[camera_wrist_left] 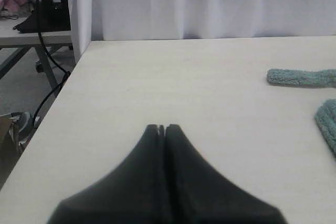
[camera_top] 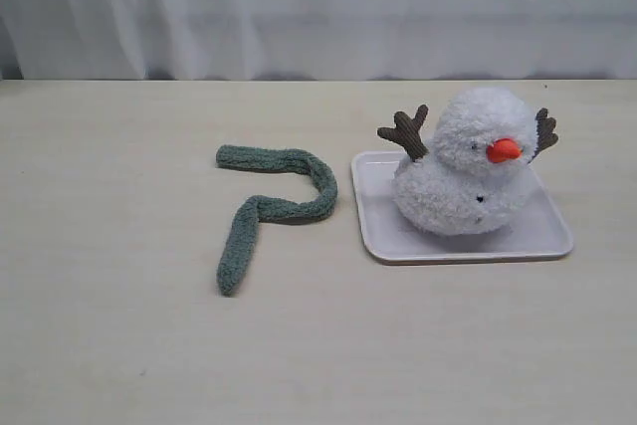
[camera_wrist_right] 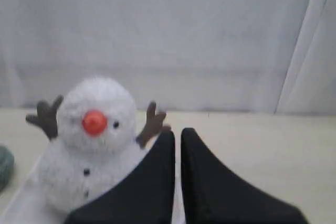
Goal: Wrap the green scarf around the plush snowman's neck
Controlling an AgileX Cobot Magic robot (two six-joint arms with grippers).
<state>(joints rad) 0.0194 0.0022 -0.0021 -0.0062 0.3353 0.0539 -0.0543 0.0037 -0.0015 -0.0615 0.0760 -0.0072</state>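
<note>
Green scarf (camera_top: pixel 284 210) lies loose on the table (camera_top: pixel 119 296), bent into a rough hook shape. It is left of the tray (camera_top: pixel 542 231), near it but not touching, and not on the snowman. Snowman (camera_top: pixel 463 181) sits on the white square tray, orange nose (camera_top: pixel 504 150) pointing right in the exterior view, brown twig arms (camera_top: pixel 406 131) sticking up either side, neck bare. White curtain (camera_top: pixel 299 7) runs along the back.

Neither arm shows in the exterior view. Left gripper (camera_wrist_left: pixel 161 128) hovers over bare tabletop with its jaws closed tip to tip and nothing in them; parts of the scarf (camera_wrist_left: pixel 302 77) lie off to one side. Right gripper (camera_wrist_right: pixel 177 134) has its jaws closed and empty, held up well back from the snowman (camera_wrist_right: pixel 94 150).
</note>
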